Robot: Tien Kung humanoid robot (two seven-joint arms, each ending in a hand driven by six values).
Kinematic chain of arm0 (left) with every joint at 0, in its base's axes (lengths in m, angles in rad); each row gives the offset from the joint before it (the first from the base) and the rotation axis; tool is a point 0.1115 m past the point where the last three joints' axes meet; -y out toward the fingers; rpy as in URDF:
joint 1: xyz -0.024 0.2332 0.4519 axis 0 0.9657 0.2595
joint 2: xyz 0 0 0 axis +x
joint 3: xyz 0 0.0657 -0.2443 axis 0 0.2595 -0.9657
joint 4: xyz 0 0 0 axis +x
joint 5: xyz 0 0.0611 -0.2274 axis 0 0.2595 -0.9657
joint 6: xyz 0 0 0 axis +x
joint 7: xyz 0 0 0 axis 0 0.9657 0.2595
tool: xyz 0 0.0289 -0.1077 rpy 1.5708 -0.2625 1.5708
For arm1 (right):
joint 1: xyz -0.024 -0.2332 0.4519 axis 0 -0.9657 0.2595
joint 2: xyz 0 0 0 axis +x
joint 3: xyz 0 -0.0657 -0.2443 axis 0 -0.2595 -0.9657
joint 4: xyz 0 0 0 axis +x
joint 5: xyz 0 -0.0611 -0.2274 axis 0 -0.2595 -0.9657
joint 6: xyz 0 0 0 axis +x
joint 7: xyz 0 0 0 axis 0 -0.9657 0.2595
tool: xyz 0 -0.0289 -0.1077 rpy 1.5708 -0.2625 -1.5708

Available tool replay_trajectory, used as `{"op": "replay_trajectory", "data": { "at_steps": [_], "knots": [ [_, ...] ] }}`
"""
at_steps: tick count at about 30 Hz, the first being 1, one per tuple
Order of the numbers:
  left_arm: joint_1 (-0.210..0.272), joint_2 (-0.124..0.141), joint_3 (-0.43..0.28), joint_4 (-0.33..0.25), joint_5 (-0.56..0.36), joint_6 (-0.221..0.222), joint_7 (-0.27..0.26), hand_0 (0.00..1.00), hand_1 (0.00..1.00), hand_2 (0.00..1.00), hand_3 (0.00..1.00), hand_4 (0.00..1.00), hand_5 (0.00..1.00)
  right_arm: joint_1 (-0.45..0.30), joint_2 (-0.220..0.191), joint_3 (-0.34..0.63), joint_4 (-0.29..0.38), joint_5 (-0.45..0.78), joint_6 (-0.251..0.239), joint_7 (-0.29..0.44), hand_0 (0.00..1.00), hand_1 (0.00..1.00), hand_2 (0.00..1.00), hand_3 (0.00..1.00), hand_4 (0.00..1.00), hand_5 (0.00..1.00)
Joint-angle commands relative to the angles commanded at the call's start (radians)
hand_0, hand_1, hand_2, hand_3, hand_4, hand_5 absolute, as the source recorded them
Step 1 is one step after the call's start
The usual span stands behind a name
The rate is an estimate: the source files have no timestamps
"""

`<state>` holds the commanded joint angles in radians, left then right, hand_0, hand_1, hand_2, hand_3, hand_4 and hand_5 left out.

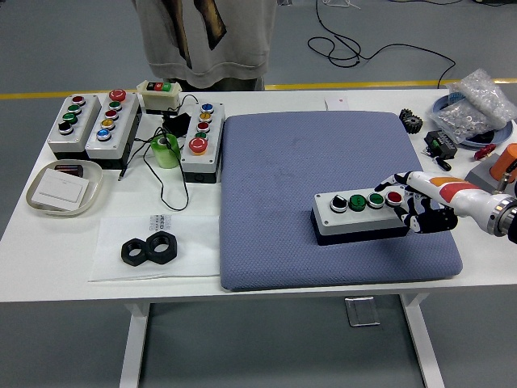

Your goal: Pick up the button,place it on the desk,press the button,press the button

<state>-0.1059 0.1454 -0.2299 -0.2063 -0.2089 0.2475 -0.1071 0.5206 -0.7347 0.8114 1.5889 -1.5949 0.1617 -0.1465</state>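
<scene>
While its other fingers curl under, the right hand (pixel 414 208) holds a fingertip raised off the red cap on the button box (pixel 361 214), which lies on the blue mat (pixel 307 162) covering the desk (pixel 48 250); other button boxes (pixel 97 125) stand far left.

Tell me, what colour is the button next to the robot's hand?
Red, at the box's right end by the right hand; head view.
</scene>
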Motion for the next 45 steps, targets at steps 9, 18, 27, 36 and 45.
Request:
{"op": "replay_trajectory", "data": {
  "at_steps": [9, 18, 27, 36, 45],
  "knots": [
    [-0.002, 0.001, 0.004, -0.001, -0.004, 0.000, -0.002, 0.724, 0.829, 0.881, 0.832, 0.646, 0.998, 0.010, 0.012, -0.018, -0.018, -0.001, 0.005, -0.004, 0.245, 0.086, 0.218, 0.778, 0.489, 0.002],
    [-0.003, 0.001, 0.001, -0.001, -0.001, 0.000, 0.000, 0.721, 0.830, 0.881, 0.832, 0.645, 0.998, 0.016, 0.017, -0.048, -0.043, 0.001, 0.007, -0.003, 0.246, 0.087, 0.218, 0.778, 0.491, 0.002],
    [0.001, -0.001, -0.008, -0.001, 0.013, 0.002, 0.003, 0.723, 0.830, 0.881, 0.832, 0.646, 0.998, 0.012, 0.020, -0.070, -0.051, 0.000, 0.012, -0.006, 0.246, 0.087, 0.218, 0.780, 0.492, 0.002],
    [0.004, -0.001, -0.011, -0.001, 0.019, 0.003, 0.005, 0.724, 0.830, 0.881, 0.832, 0.644, 0.998, 0.010, 0.022, -0.080, -0.055, -0.001, 0.016, -0.008, 0.246, 0.087, 0.219, 0.781, 0.493, 0.002],
    [0.007, 0.000, -0.014, -0.001, 0.023, 0.003, 0.006, 0.723, 0.831, 0.881, 0.832, 0.645, 0.998, 0.004, 0.014, -0.015, -0.019, 0.000, 0.001, -0.002, 0.251, 0.089, 0.221, 0.785, 0.498, 0.002]
  ]
}}
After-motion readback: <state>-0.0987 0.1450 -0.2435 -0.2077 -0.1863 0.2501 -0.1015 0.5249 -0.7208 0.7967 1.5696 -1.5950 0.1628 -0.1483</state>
